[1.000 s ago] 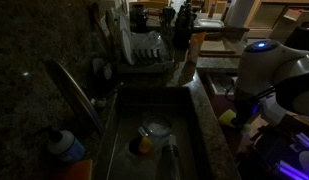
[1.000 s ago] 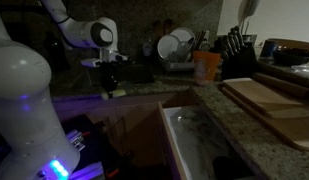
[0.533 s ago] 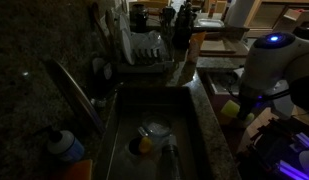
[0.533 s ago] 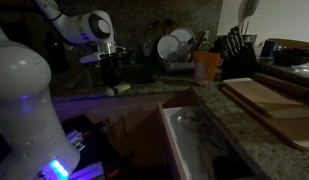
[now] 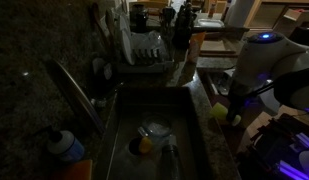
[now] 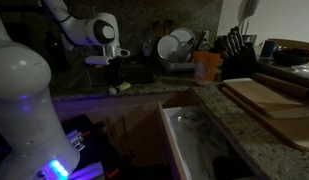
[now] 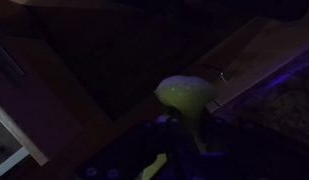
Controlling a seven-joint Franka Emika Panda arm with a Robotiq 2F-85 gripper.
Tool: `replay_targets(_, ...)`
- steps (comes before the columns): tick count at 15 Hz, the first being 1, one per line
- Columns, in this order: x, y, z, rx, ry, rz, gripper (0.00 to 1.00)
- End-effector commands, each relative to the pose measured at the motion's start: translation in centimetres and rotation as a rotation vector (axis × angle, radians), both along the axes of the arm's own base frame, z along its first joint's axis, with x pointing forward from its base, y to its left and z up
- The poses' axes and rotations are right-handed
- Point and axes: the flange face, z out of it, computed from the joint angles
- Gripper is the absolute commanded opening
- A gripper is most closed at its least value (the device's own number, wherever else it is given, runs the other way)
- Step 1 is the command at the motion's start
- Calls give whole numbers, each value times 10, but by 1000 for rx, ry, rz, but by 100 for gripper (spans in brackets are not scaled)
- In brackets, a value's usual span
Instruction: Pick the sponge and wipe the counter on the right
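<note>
Wrist view shows the sponge (image 7: pixel 184 97) dim, rounded, yellow-green; in an exterior view the pincer (image 6: pixel 118 82) grips it

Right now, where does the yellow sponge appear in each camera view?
Exterior view: the sponge is right of centre, below mid-height.
Exterior view: sponge is left of centre, at mid-height.
Wrist view: sponge is just right of centre.
Shared landmark: the dish rack, in both exterior views.

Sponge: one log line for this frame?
gripper: shut on sponge | location: at counter edge, beside sink | surface contact: cannot tell
</note>
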Motion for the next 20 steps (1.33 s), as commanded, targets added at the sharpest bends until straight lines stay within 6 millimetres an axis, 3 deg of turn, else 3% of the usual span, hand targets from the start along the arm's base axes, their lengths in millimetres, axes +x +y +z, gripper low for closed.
replay_targets(1, 25, 9, -12, 58, 12, 59, 5)
replay_targets(5, 49, 25, -23, 175, 36, 68, 5)
replay_targets(9, 59, 21, -35, 233, 103, -65, 5)
replay_targets(12, 51, 20, -31, 189, 53, -157, 5)
replay_targets(20, 37, 45, -34, -3, -40, -272, 5)
